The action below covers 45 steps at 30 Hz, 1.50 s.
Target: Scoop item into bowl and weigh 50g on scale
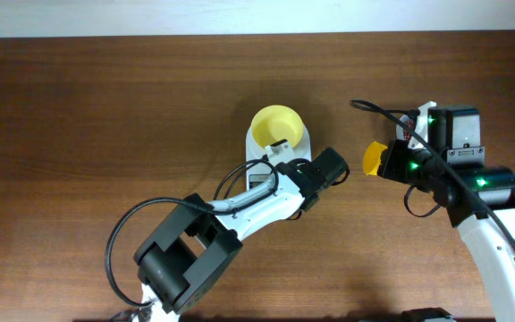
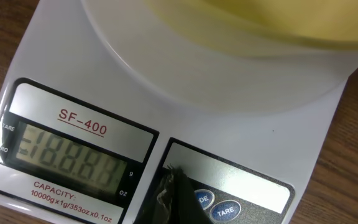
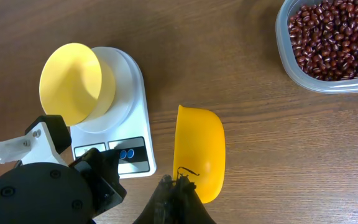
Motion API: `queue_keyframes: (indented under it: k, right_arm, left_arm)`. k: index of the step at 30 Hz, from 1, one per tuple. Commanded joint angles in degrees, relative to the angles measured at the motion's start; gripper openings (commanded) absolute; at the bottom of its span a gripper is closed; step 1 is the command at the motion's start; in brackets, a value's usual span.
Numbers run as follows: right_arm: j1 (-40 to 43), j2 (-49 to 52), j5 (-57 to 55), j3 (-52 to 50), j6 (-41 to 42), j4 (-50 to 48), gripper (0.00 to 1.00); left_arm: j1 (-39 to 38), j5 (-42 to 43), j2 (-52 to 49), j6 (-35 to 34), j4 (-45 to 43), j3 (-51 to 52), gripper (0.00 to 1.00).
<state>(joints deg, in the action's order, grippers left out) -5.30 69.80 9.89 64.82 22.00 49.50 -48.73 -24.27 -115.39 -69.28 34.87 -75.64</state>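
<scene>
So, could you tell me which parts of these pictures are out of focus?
Left wrist view: the bowl is a soft yellow blur, the scale lettering sharp. Right wrist view: beans and scoop crisp, only the right gripper at the bottom edge fuzzy. Overhead view: evenly sharp.

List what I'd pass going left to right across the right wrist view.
Pale-yellow bowl → white scale beneath it → bright-yellow scoop → clear container holding the beans.

Dark brown wood table (image 1: 105, 107). Sitting directly on it: white scale (image 3: 138, 93) and a clear plastic container (image 3: 325, 86) filled with red-brown beans (image 3: 337, 37), well apart from each other.
</scene>
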Motion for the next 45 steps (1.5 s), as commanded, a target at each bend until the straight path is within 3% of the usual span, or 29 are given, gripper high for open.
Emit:
queue_keyframes:
  k: [1, 45]
  right_arm:
    - [-0.3, 0.1, -1.2, 1.1, -0.6, 0.1, 0.04]
    - [-0.3, 0.1, -2.5, 1.1, -0.6, 0.9, 0.04]
  left_arm:
    - [0.9, 0.9, -3.4, -0.6, 0.2, 0.6, 0.0]
    - [0.9, 4.0, -5.5, -0.6, 0.9, 0.6, 0.0]
